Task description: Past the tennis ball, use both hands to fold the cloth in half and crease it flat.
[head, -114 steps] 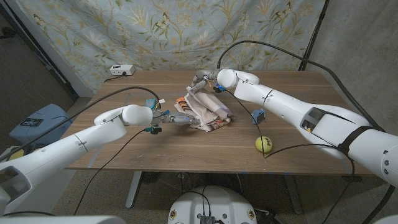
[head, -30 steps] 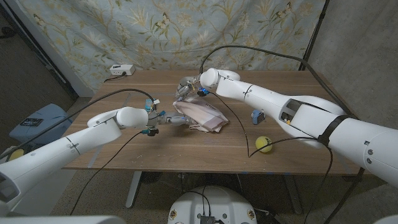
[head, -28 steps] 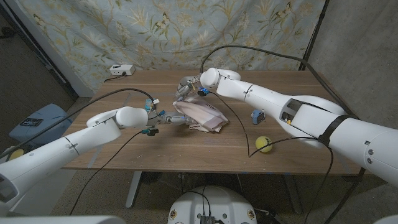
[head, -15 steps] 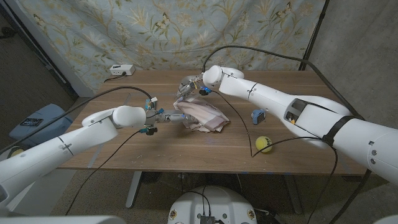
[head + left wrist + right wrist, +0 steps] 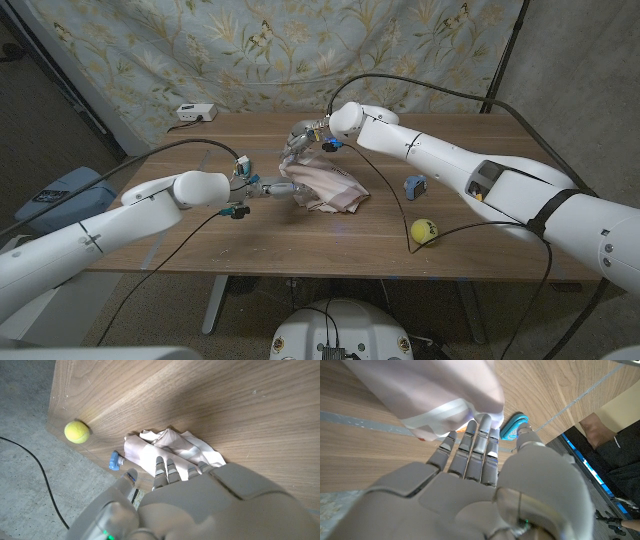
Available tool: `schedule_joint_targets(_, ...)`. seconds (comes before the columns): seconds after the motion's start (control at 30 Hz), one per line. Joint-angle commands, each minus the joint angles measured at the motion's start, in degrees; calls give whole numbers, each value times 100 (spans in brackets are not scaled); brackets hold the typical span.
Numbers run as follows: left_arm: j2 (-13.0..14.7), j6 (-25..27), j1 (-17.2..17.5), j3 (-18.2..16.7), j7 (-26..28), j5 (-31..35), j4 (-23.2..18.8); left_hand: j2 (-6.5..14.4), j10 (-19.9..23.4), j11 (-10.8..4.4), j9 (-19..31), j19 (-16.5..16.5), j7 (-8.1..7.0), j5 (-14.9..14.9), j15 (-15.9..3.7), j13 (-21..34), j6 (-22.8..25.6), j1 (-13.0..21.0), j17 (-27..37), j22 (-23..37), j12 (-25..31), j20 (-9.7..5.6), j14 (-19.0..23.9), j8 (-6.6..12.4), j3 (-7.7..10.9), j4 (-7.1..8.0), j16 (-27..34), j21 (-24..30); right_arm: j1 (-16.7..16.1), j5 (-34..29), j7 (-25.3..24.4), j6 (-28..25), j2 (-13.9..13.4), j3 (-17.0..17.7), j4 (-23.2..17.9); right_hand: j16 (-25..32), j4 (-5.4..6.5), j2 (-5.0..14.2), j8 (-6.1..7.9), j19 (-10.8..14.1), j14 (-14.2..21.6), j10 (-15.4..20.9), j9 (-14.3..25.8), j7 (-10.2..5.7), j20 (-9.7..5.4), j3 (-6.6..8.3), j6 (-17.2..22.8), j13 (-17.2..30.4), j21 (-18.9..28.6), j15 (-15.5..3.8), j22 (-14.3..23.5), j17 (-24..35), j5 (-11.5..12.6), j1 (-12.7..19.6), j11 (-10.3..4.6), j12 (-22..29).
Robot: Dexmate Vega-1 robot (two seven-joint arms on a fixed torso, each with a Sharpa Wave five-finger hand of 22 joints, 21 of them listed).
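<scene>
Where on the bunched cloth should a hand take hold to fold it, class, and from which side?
Probably the loose corner of the cloth at its far left, where the right hand is. Come from above: it lies crumpled on the table, so only raised edges offer a pinch.

Robot lab or test room; floral backdrop sheet [image 5: 300,50] hung behind wooden table [image 5: 200,235]; bare concrete floor [image 5: 30,485]
</scene>
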Motion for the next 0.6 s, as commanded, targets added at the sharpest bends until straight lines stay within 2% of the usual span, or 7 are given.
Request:
schedule_joint_targets(0.03, 224, 120, 203, -194, 127, -176, -357, 5, 10, 24, 18, -753, -21, 27, -33, 9, -11, 51, 8, 4, 39, 6, 14, 26, 5, -39, 21, -22, 11, 133, 214, -86, -137, 34, -297, -64, -17, 7, -65, -16, -53, -139, 23, 27, 58, -36, -108, -14, -4, 86, 7, -14, 35, -66, 81, -86)
schedule_joint_targets(0.33, 299, 113, 291, -294, 245, -223, -507, 7, 13, 29, 18, -753, -20, 26, -24, 9, -17, 61, 8, 5, 40, 16, 11, 25, 1, -42, 19, -22, -102, 188, 100, 32, -248, 122, -509, -100, -48, 28, -111, -32, -98, -211, 22, -5, 86, -43, -182, -41, 2, 109, 7, -40, 37, -67, 108, -133)
schedule_joint_targets(0.5, 183, 151, 204, -250, 283, -144, -492, 8, 15, 36, 18, -751, -15, 25, -24, 10, -21, 67, 9, 5, 40, 13, 13, 25, -2, -44, 20, -22, -123, 237, 74, 149, -279, 185, -494, -128, -69, 39, -149, -29, -147, -324, 3, -31, 90, -50, -225, -71, 9, 108, 7, -56, 36, -69, 89, -200)
schedule_joint_targets(0.6, 52, 101, 96, -179, 279, -71, -415, 9, 12, 34, 18, -751, -16, 25, -24, 10, -24, 70, 9, 5, 39, 19, 12, 24, -4, -45, 20, -22, -115, 235, 48, 202, -299, 213, -451, -143, -87, 55, -132, -2, -172, -409, -20, -105, 41, -57, -126, -103, 22, 74, 7, -70, 35, -74, 20, -262)
